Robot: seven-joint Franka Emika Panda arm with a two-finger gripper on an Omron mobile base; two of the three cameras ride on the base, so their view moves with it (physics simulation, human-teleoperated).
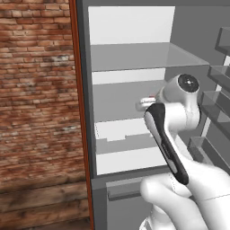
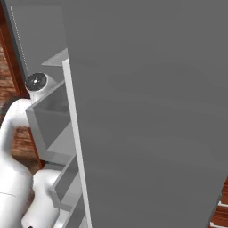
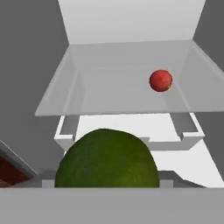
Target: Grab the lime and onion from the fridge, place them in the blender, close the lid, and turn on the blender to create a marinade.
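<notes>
The lime is a dark green ball that bulks large at the bottom middle of the hand view, right against the hand and covering the fingertips. My gripper reaches into the open fridge at mid-shelf height and seems shut on the lime. A small round reddish ball, apparently the onion, rests on a glass shelf further back and to the right, apart from the hand. The blender and the lid are out of view.
The fridge door stands open on the right, its racks close beside my arm. A brick wall lies left of the fridge. A white drawer ledge sits under the glass shelf.
</notes>
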